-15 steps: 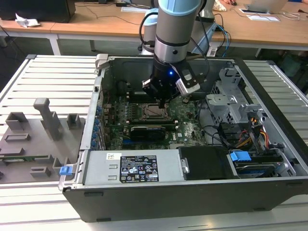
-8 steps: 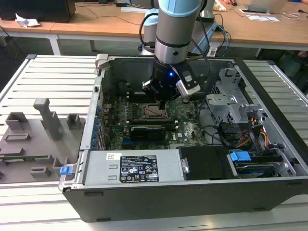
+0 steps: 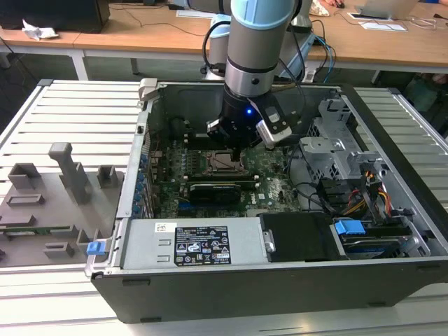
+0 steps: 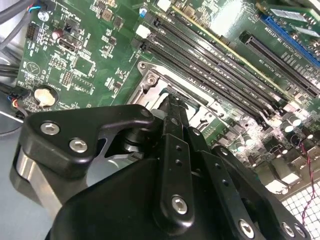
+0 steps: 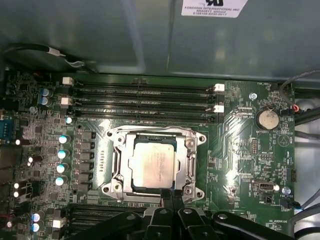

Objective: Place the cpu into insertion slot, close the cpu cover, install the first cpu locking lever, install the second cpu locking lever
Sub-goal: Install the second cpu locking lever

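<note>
The cpu (image 5: pixel 152 165), a square chip with a dull silver top, lies flat in the middle of the green board. The cpu cover (image 5: pixel 118 161), a silver frame plate, lies down around it, so the insertion slot beneath is hidden. My gripper (image 5: pixel 173 196) is shut, its two black fingertips pressed together at the cover's near edge with nothing seen between them. In the second wrist view the gripper (image 4: pixel 172 102) touches the cover (image 4: pixel 150 76) at that same edge. In the exterior view the gripper (image 3: pixel 234 148) hangs just over the cpu (image 3: pixel 224 162) inside the open computer case. How the locking levers stand I cannot tell.
Long black memory slots (image 5: pixel 145 100) run beside the socket, with a coin battery (image 5: pixel 266 119) nearby. A long black card (image 3: pixel 217 190), the power supply (image 3: pixel 189 245) and a metal drive cage (image 3: pixel 336 147) crowd the case. A grey fixture tray (image 3: pixel 49 203) lies at the exterior view's left.
</note>
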Robot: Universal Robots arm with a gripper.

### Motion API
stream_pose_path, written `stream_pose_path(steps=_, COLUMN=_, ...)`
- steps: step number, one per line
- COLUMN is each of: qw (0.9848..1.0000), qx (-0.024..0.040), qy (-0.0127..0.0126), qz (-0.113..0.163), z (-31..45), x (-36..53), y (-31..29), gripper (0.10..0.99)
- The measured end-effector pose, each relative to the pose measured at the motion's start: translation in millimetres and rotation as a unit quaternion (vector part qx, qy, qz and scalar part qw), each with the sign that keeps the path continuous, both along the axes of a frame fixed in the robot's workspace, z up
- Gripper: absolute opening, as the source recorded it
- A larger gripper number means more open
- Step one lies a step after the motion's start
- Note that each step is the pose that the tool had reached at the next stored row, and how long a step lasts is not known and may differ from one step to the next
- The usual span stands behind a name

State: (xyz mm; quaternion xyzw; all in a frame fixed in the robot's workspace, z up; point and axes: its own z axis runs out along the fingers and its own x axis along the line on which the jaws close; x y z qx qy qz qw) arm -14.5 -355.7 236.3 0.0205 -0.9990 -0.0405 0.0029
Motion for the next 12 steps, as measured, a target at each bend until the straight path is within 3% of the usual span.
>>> stream_pose_path(steps=5, qw=1.0000, qx=0.0002, qy=0.0000, qz=0.000, z=-1.0, x=-0.1, y=-12.9, gripper=0.106)
stream_pose_path(steps=12, qw=1.0000, qx=0.0002, qy=0.0000, qz=0.000, z=-1.8, x=-10.0, y=-15.9, gripper=0.106)
